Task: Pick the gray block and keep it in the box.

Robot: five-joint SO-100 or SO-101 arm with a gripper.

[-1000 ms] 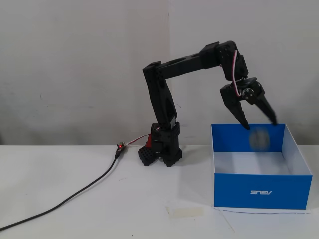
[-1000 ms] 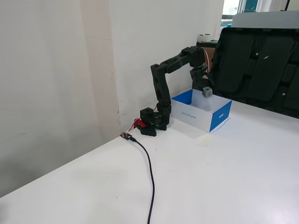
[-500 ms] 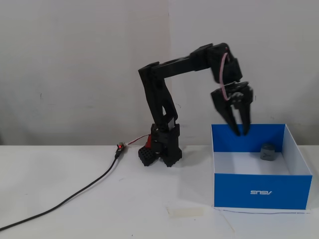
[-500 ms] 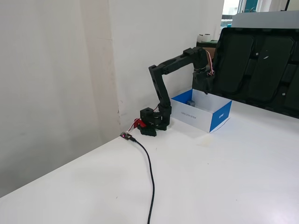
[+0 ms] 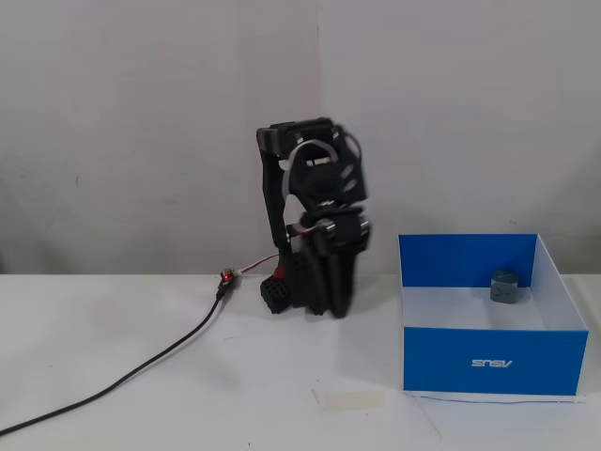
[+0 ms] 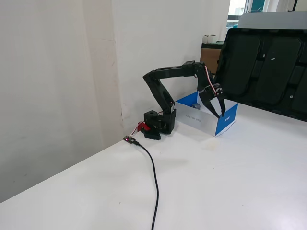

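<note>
The gray block [image 5: 504, 288] sits inside the box [image 5: 470, 352], on its white floor near the back wall, right of centre. In a fixed view it shows only as a small gray shape [image 6: 194, 105] in the box [image 6: 226, 122]. My gripper [image 6: 217, 113] hangs pointing down over the box's near corner, its jaws apart and empty. In a fixed view from the front the gripper [image 5: 331, 308] hangs in front of the arm's base, left of the box, and looks slightly blurred.
A black cable [image 5: 141, 371] runs from the arm's base across the table to the front left; it also shows in a fixed view [image 6: 154, 177]. A pale strip of tape [image 5: 349, 400] lies on the table. Large black panels [image 6: 261, 67] stand behind the box.
</note>
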